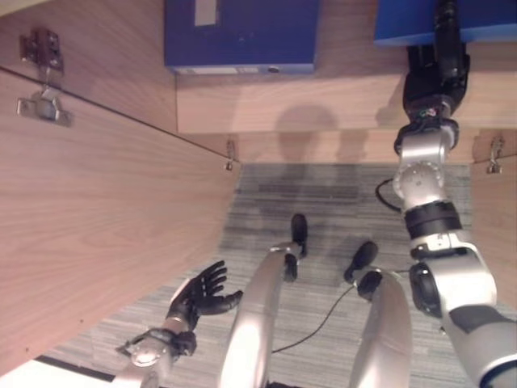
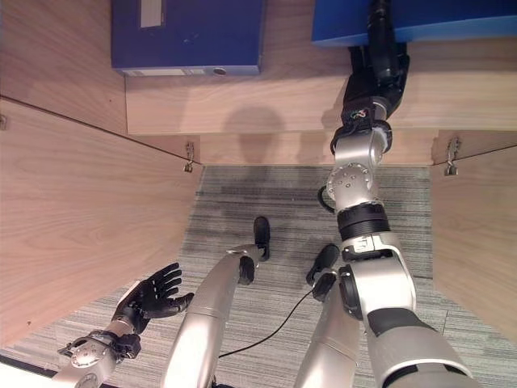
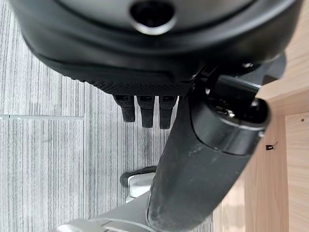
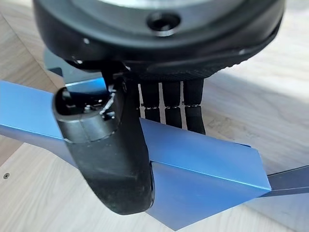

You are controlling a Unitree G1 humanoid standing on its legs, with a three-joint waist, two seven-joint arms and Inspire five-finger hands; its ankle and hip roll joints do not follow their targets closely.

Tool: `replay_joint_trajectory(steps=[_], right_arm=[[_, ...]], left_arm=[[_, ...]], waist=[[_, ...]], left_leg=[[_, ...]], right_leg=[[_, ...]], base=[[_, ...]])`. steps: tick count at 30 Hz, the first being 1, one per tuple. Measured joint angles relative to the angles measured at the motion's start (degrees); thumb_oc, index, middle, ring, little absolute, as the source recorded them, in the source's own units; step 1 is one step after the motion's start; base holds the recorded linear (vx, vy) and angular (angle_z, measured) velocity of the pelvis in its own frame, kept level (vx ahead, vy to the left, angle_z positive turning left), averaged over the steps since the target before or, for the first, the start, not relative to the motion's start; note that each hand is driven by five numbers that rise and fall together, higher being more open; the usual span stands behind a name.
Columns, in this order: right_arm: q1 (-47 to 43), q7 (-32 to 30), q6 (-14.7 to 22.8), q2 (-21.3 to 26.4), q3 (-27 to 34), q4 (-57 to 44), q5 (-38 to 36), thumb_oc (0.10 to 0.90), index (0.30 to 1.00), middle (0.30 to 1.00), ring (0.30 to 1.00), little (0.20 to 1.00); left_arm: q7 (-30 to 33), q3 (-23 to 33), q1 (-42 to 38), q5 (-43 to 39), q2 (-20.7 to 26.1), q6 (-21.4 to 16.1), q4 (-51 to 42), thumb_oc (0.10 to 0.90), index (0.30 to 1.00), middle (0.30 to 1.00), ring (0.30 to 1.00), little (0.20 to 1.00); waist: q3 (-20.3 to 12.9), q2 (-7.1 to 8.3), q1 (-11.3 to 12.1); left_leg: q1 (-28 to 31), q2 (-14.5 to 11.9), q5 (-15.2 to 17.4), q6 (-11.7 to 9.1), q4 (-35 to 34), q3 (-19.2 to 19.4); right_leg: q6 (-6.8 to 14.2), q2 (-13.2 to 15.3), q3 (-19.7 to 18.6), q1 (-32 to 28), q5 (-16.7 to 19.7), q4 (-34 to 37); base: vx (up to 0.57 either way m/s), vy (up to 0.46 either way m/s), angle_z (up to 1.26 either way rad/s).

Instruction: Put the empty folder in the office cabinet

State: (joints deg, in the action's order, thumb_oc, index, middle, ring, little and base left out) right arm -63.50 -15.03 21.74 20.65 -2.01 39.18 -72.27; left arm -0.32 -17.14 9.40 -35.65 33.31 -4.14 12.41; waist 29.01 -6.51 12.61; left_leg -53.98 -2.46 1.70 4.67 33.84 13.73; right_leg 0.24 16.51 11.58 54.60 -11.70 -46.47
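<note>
Folder (image 4: 203, 159) sits pinched in my right hand (image 2: 376, 69) at one o'clock, thumb over, fingers under. Feels light, stiff, slick, so I judge gripping near its spine steadies it. Left hand (image 1: 202, 293) at seven o'clock hangs spread, empty.

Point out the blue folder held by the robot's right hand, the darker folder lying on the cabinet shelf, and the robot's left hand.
blue folder (image 4: 203, 159): right wrist view, on its flat cover.
darker folder (image 2: 190, 36): right eye view, middle of its cover.
left hand (image 2: 149, 299): right eye view, on the palm.
</note>
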Motion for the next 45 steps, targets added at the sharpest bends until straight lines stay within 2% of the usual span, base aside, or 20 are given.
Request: replay_joint_trajectory(steps=[2, 3, 6, 10, 14, 17, 26, 31, 36, 40, 42, 44, 45], right_arm=[[-0.6, 0.0, 0.2, 0.1, -0.1, 0.2, -0.1, 0.400, 0.300, 0.300, 0.300, 0.300], [-1.8, 0.0, 0.3, 0.1, -0.1, 1.4, -0.2, 0.800, 0.900, 0.900, 0.900, 0.900], [-5.6, 0.0, -0.2, 1.1, -1.8, 4.8, -2.4, 0.800, 0.900, 0.900, 0.900, 0.900], [-5.2, 0.5, -1.8, 0.9, -4.6, 4.8, -3.5, 0.800, 0.900, 0.900, 0.900, 0.900], [-3.8, 0.7, -2.2, 0.0, -5.5, 3.7, -3.5, 0.800, 0.900, 0.900, 0.900, 0.900], [-1.4, 0.9, -2.1, -0.6, -5.8, -1.5, -3.5, 0.800, 0.900, 0.900, 0.900, 0.900], [8.4, 2.6, -0.1, -4.5, -5.8, -12.6, -4.5, 0.800, 0.900, 0.900, 0.900, 0.900], [11.6, 3.3, 0.7, -6.9, -5.4, -13.5, -5.5, 0.800, 0.900, 0.900, 0.900, 0.900], [12.4, 4.6, 2.0, -6.7, -5.4, -14.7, -6.7, 0.800, 0.900, 0.900, 0.900, 0.900], [12.4, 4.6, 1.3, -3.7, -7.8, -14.1, -6.7, 0.800, 0.900, 0.900, 0.900, 0.900], [11.7, 5.2, -1.4, 1.5, -12.0, -12.4, -4.3, 0.800, 0.900, 0.900, 0.900, 0.900], [10.4, 6.8, -5.7, 4.6, -13.6, -11.0, -1.9, 0.800, 0.900, 0.900, 0.900, 0.900], [9.9, 7.0, -6.6, 5.6, -13.6, -10.5, -1.5, 0.800, 0.900, 0.900, 0.900, 0.900]], left_arm=[[0.0, -0.1, 0.0, 0.0, 0.0, 0.1, 0.0, 0.800, 0.900, 0.900, 0.900, 0.900], [0.0, -0.1, 0.0, 0.0, 0.0, 0.1, -0.1, 0.800, 0.900, 0.900, 0.900, 0.900], [-0.1, 0.0, -0.1, 0.0, 0.2, 0.1, 0.0, 0.800, 0.900, 0.900, 0.900, 0.900], [-0.1, 0.0, -0.3, 0.0, 0.3, 0.2, -0.1, 0.800, 0.900, 0.900, 0.900, 0.900], [-0.1, 0.0, -1.3, 0.0, 0.3, 0.3, 0.1, 0.800, 0.900, 0.900, 0.900, 0.900], [-0.1, 0.2, -1.7, 0.0, 0.3, 0.3, -0.1, 0.800, 0.900, 0.900, 0.900, 0.900], [0.0, 0.2, -1.7, 0.0, 0.3, 0.4, 0.0, 0.800, 0.900, 0.900, 0.900, 0.900], [-0.1, 0.2, -1.7, 0.0, 0.3, 0.3, -0.2, 0.800, 0.900, 0.900, 0.900, 0.900], [-0.1, 0.1, -1.7, 0.0, 0.3, 0.3, -0.1, 0.800, 0.900, 0.900, 0.900, 0.900], [-0.2, 0.1, -1.7, 0.0, 0.3, 0.4, 0.0, 0.800, 0.900, 0.900, 0.900, 0.900], [-0.4, 0.1, -1.7, 0.0, 0.3, 0.4, -0.1, 0.800, 0.900, 0.900, 0.900, 0.900], [-1.3, 0.1, -1.7, 0.0, 1.4, 0.4, -0.4, 0.800, 0.900, 0.900, 0.900, 0.900], [-1.6, 0.0, -1.6, 0.0, 2.1, 0.4, -0.6, 0.800, 0.900, 0.900, 0.900, 0.900]], waist=[[0.0, 0.00, 0.0], [0.0, 0.00, -0.2], [0.0, -0.01, 0.1], [0.0, 0.00, -0.1], [0.0, 0.06, -0.3], [0.0, 0.06, -0.5], [-0.1, 0.21, -2.0], [-0.1, 0.21, -3.1], [-0.1, 0.21, -3.1], [-0.1, 0.21, -3.1], [-0.1, 0.24, -3.1], [-0.1, 0.32, -3.1], [-0.1, 0.45, -3.1]], left_leg=[[0.1, 0.2, -0.3, 0.0, -0.6, 0.0], [0.2, 0.6, -0.6, 0.0, -1.3, -0.1], [0.3, 0.6, -0.7, 0.2, -1.3, -0.1], [1.2, 0.6, -1.1, 0.7, -2.1, 0.0], [2.1, 0.7, -1.2, 0.7, -3.0, 0.1], [2.1, 0.7, -1.2, 0.7, -3.2, 0.0], [3.0, 0.7, -1.6, 0.8, -4.9, 0.2], [3.3, 0.7, -1.6, 0.7, -5.3, 0.3], [3.3, 0.6, -1.6, 0.6, -5.4, 0.3], [3.3, 0.6, -1.6, 0.7, -5.4, 0.3], [3.3, 0.6, -1.6, 0.7, -5.4, 0.3], [3.3, 0.6, -1.7, 0.7, -5.3, 0.3], [3.3, 0.6, -1.7, 0.7, -5.4, 0.3]], right_leg=[[-0.3, 0.1, 0.0, 0.0, 0.2, 0.2], [-0.3, 0.1, 0.0, 0.0, 0.3, 0.5], [-0.1, 0.2, 0.1, -0.1, 0.3, 0.7], [0.0, 0.0, 0.2, -1.0, 0.4, 1.7], [0.1, -0.3, 0.2, -1.8, 0.7, 2.6], [0.1, -0.3, 0.3, -1.9, 0.8, 2.9], [0.5, -0.8, 0.3, -2.7, 1.6, 4.8], [0.6, -0.9, 0.3, -3.0, 1.7, 5.3], [0.5, -0.9, 0.3, -3.0, 1.7, 5.4], [0.6, -0.9, 0.3, -3.0, 1.8, 5.5], [0.7, -0.9, 0.3, -3.1, 1.9, 5.5], [0.6, -0.9, 0.4, -3.1, 2.0, 5.5], [0.6, -0.9, 0.4, -3.1, 2.0, 5.5]], base=[[0.01, 0.003, 0.04], [0.01, -0.001, 0.05], [0.02, 0.005, 0.02], [0.01, 0.002, -0.02], [0.00, 0.000, 0.00], [0.00, 0.000, 0.00], [0.00, -0.003, -0.01], [0.00, 0.000, 0.00], [0.00, 0.000, 0.00], [0.00, -0.008, 0.00], [-0.01, -0.019, 0.00], [0.00, 0.000, 0.00], [-0.01, -0.030, -0.01]])
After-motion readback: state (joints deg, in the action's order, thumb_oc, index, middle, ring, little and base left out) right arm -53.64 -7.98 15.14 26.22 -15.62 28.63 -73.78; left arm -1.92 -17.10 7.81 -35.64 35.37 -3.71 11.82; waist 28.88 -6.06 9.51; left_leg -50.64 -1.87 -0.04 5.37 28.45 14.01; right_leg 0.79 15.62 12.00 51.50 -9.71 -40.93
